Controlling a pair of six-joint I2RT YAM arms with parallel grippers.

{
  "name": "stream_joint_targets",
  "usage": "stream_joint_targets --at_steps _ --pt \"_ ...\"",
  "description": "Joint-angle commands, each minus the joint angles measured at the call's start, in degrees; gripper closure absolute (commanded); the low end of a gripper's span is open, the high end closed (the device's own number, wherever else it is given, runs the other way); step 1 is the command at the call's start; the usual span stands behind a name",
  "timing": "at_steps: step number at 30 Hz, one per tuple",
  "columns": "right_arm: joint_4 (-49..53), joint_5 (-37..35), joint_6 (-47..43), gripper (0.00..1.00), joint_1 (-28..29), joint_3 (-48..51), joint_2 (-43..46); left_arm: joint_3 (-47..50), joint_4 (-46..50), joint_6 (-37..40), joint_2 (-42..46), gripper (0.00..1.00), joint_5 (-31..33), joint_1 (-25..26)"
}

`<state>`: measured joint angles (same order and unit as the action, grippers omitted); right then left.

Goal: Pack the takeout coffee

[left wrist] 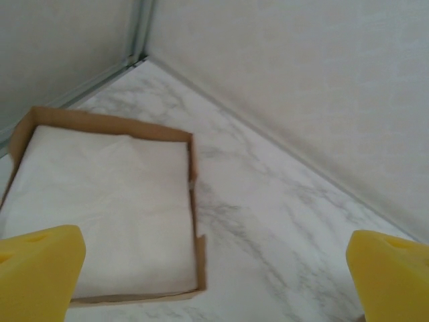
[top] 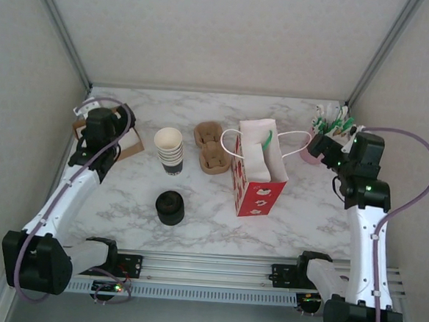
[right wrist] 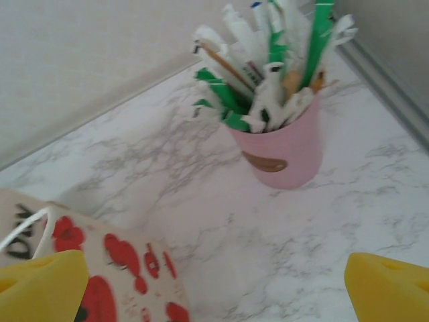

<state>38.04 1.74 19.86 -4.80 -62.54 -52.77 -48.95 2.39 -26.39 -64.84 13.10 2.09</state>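
The takeout coffee is out of view. A red-and-white paper bag (top: 258,175) stands open-topped right of the table's middle; its printed side (right wrist: 114,268) is at the lower left of the right wrist view. My left gripper (top: 103,127) hangs open at the far left over a cardboard tray of white napkins (left wrist: 191,144), its yellow fingertips (left wrist: 40,272) wide apart with nothing between them. At the right, between the bag and a pink cup, my right gripper (top: 322,148) is open and empty too, its fingertips (right wrist: 40,285) spread wide.
A stack of lidless cream cups (top: 169,150) stands left of a brown cup carrier (top: 212,147). A squat black stack of lids (top: 170,207) sits nearer the front. The pink cup (right wrist: 281,147) of stirrers and sachets stands at the back right corner. Walls close three sides.
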Motion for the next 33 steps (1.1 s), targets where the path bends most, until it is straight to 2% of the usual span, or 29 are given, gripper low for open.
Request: stream_joint_targets --at_steps 1,6,8,10,14,20,23,29,33 --pt "-8.13 -4.94 -0.79 0.01 -1.07 4.80 3.57 5.33 -9.41 3.53 3.27 0.00 0.70 -1.36" --pt "-13.58 -11.55 1.86 0.01 -2.69 12.51 9.12 13.00 -17.15 5.64 5.32 0.00 -0.78 -3.73" --pt "-17.49 -10.74 1.96 0.01 -3.24 15.76 12.54 15.05 -19.13 6.51 5.81 0.00 -0.92 -4.01" --pt "-19.96 -6.42 1.11 0.01 -3.22 16.52 14.37 15.96 -19.55 7.21 5.86 0.00 -1.66 -4.25" --pt "-19.31 -0.94 0.35 0.01 -3.21 13.59 12.83 17.05 -20.20 7.94 6.33 0.00 -1.90 -4.30" --pt "-22.90 -2.56 -1.93 0.01 -3.33 17.92 13.94 22.50 -25.37 12.67 9.74 0.00 -1.25 -4.61" --pt "-27.23 -4.85 -1.62 0.01 -3.29 22.32 14.17 25.22 -27.75 13.72 10.65 0.00 1.19 -5.14" --pt "-43.82 -9.75 -2.45 0.01 -3.29 37.22 19.11 36.68 -42.42 18.63 15.26 0.00 -2.73 -6.57" --pt "-50.57 -10.35 -1.97 0.01 -3.09 43.63 16.56 43.40 -54.83 20.45 13.53 0.00 -5.29 -6.81"
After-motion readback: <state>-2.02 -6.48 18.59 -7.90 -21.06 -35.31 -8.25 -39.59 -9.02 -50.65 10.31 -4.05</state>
